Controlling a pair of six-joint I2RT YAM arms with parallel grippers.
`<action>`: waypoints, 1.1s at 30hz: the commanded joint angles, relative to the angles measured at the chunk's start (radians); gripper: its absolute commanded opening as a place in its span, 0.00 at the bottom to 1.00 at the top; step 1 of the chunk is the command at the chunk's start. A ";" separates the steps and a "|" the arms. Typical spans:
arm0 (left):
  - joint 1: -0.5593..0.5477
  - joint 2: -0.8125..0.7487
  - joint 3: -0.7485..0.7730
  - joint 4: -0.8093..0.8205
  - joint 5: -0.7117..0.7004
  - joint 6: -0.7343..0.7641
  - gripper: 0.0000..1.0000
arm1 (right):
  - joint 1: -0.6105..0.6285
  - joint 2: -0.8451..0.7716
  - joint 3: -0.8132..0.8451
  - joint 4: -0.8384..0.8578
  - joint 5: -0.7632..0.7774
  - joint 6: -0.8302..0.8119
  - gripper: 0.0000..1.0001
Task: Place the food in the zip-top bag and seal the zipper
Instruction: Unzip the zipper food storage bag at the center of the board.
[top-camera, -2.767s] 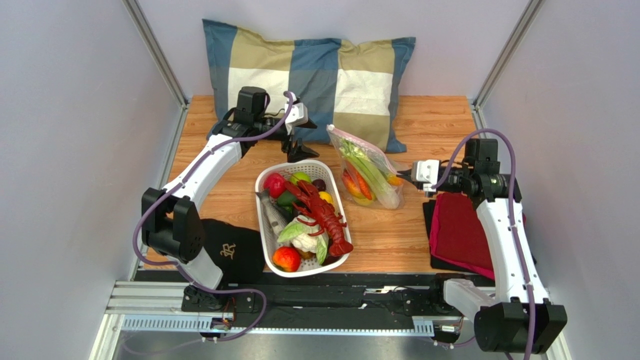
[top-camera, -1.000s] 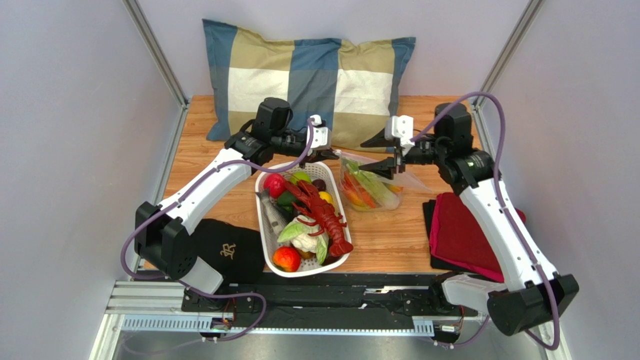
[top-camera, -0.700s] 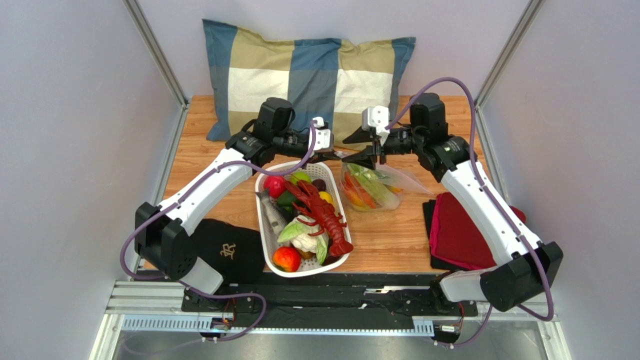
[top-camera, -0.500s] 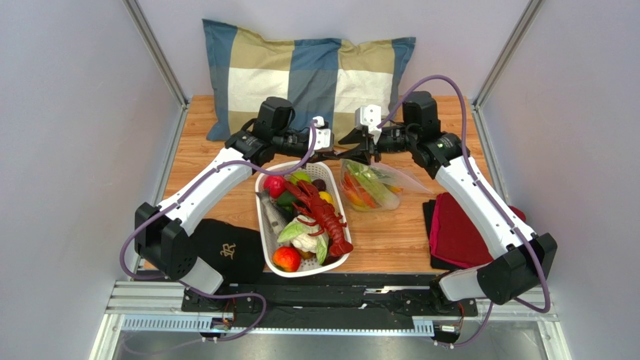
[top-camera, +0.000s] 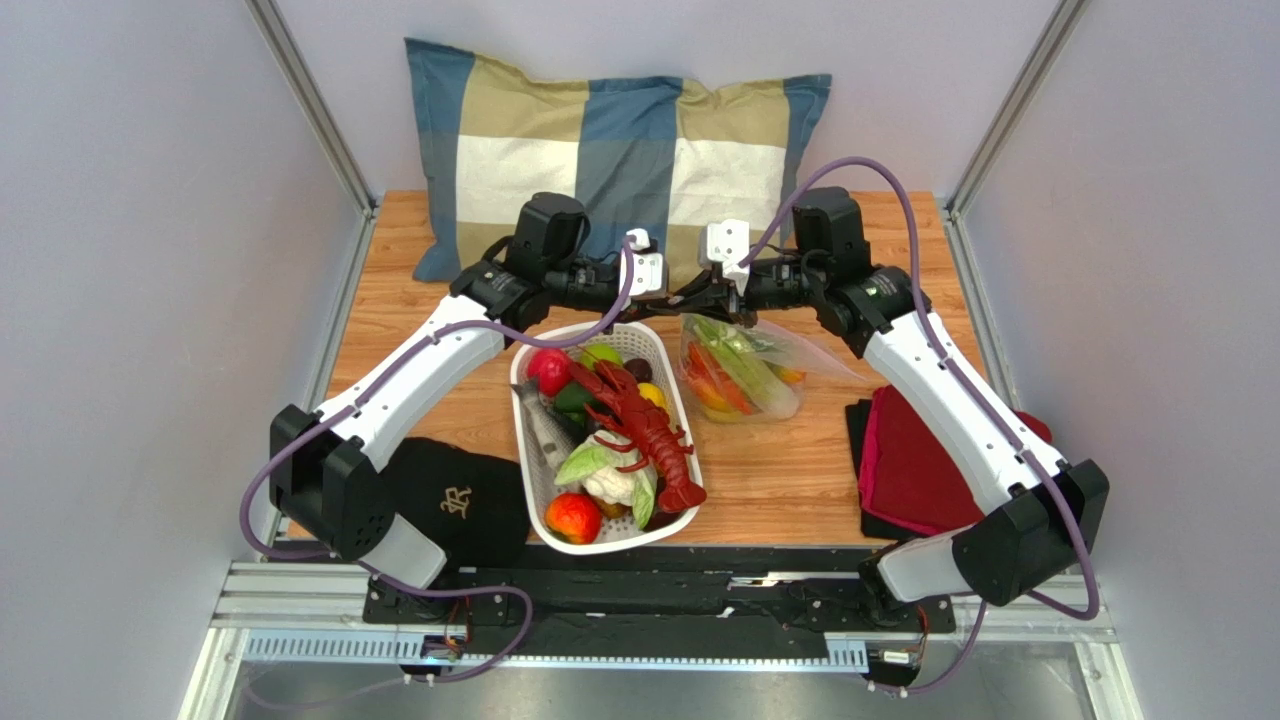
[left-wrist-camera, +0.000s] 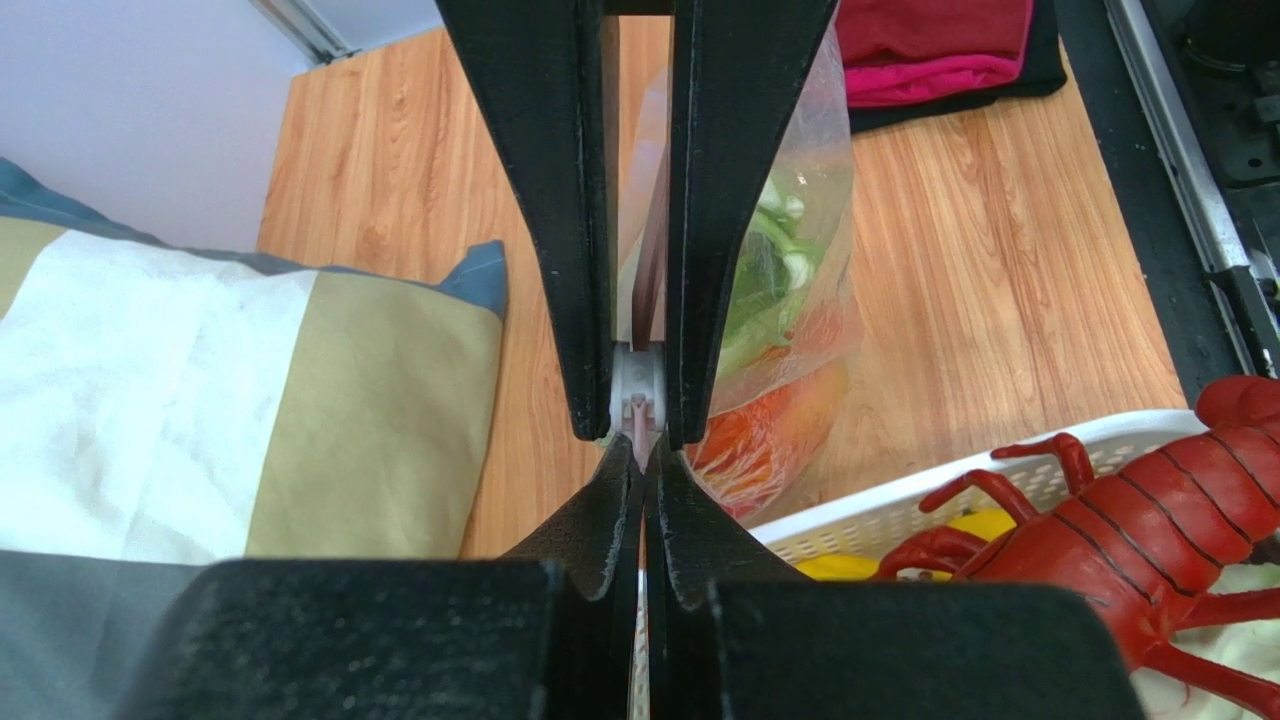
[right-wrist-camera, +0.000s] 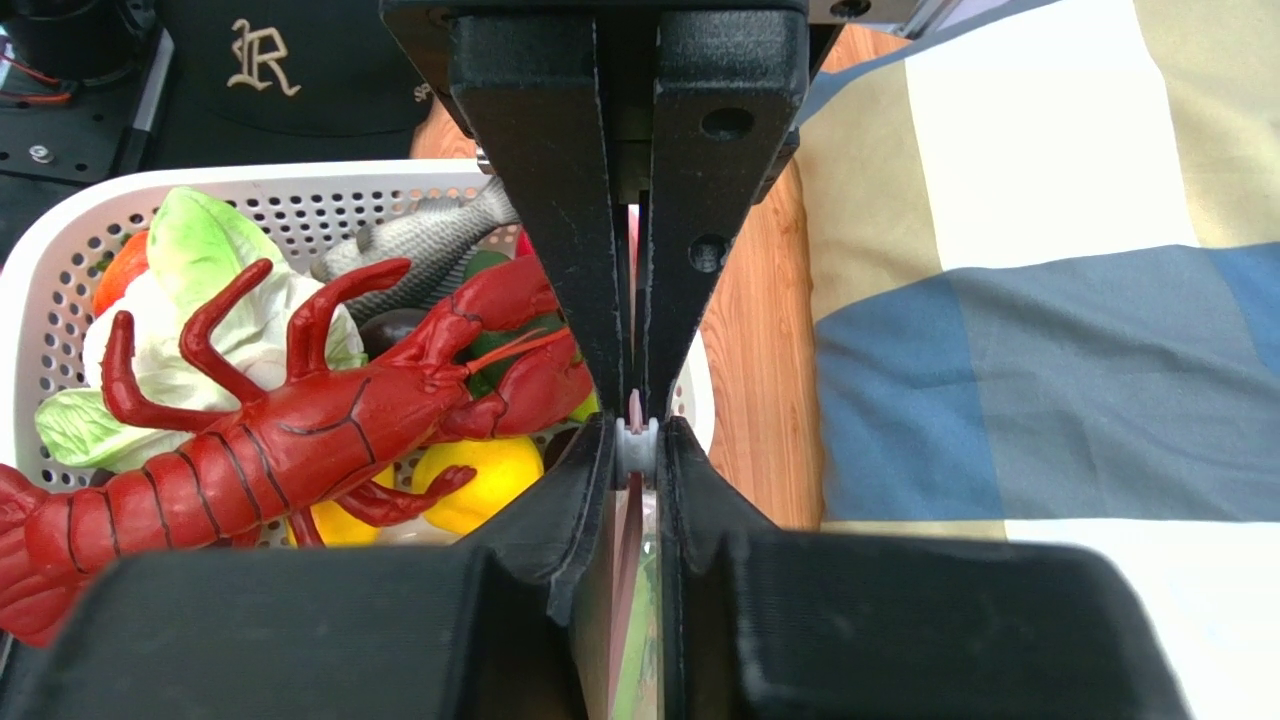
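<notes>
White links (top-camera: 421, 353), black joints (top-camera: 353, 465), purple cables (top-camera: 872, 162), with a black left tool (left-wrist-camera: 642, 450) and right tool (right-wrist-camera: 639, 443).

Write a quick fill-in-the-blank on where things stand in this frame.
1. The left hand and the right hand both pinch the bag's ___.
2. The lobster lies in the white ___.
3. The black cap lies beside the ___ arm.
4. Behind the bag sits a checked ___.

Missing words: zipper; basket; left; pillow.
</notes>
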 joint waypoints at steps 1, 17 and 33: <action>0.024 -0.056 -0.004 0.085 0.031 -0.041 0.00 | -0.030 -0.048 -0.019 -0.043 0.070 -0.047 0.00; 0.052 -0.102 -0.056 0.122 0.025 -0.032 0.19 | -0.137 -0.111 -0.060 -0.176 0.058 -0.125 0.00; -0.065 -0.047 0.088 0.056 -0.079 0.138 0.62 | -0.093 -0.090 -0.001 -0.158 0.010 -0.088 0.00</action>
